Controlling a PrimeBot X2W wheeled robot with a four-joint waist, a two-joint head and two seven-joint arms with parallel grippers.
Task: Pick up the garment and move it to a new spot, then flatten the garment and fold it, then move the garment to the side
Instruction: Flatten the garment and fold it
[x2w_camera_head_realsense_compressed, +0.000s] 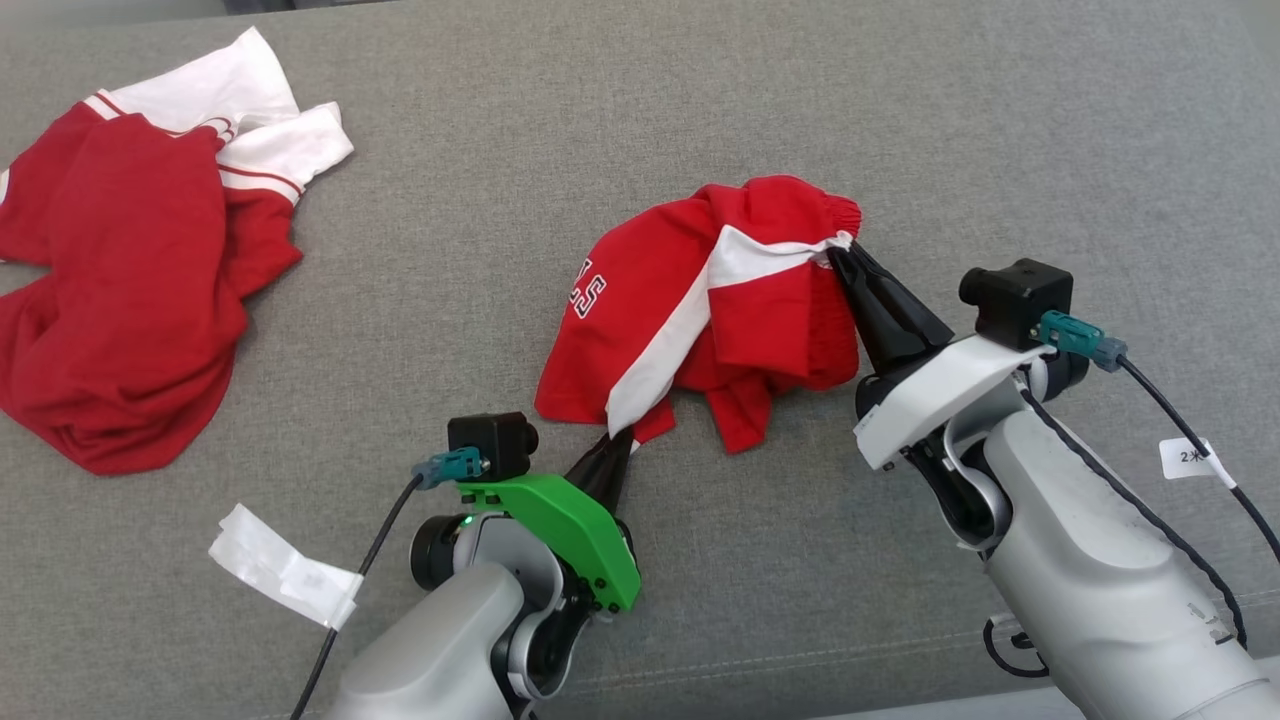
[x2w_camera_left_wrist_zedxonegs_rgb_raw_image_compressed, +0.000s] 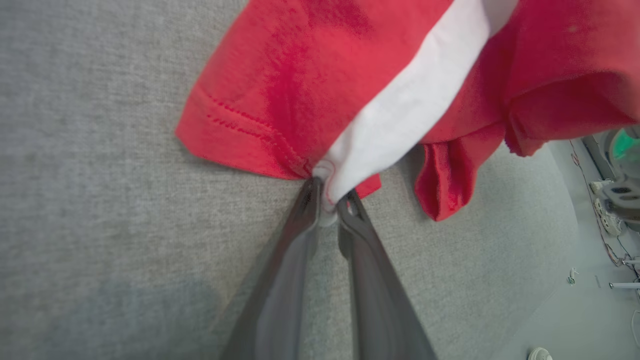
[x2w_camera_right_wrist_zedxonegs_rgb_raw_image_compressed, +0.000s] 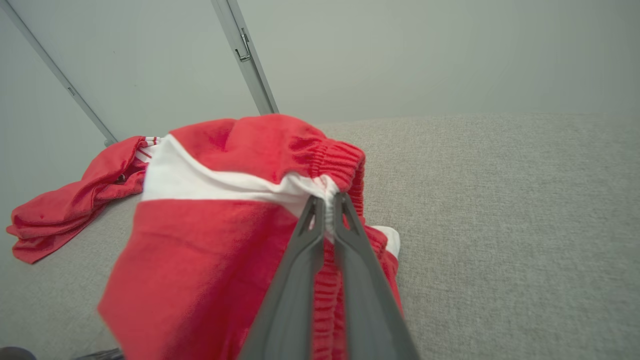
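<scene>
garment (x2w_camera_head_realsense_compressed: 770, 300) on grey cushion (x2w_camera_head_realsense_compressed: 600, 120), hem (x2w_camera_left_wrist_zedxonegs_rgb_raw_image_compressed: 332, 177) in clenched left jaws, waistband (x2w_camera_right_wrist_zedxonegs_rgb_raw_image_compressed: 345, 160) in clenched right jaws

A lab-like test room: grey upholstered surface (x2w_camera_head_realsense_compressed: 700, 100), bare pale wall (x2w_camera_right_wrist_zedxonegs_rgb_raw_image_compressed: 425, 50), floor power strip (x2w_camera_left_wrist_zedxonegs_rgb_raw_image_compressed: 607, 220).

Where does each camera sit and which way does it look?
Head view: up on the robot's head, looking down at the red shorts on the grey cushion; left forearm and right forearm show.
Left wrist view: on the left wrist, looking along the left jaws, shut on the shorts' hem corner.
Right wrist view: on the right wrist, looking along the right jaws, shut on the waistband, toward a wall.
Shared: all three see the shorts; head and right wrist views also see the other red garment.
</scene>
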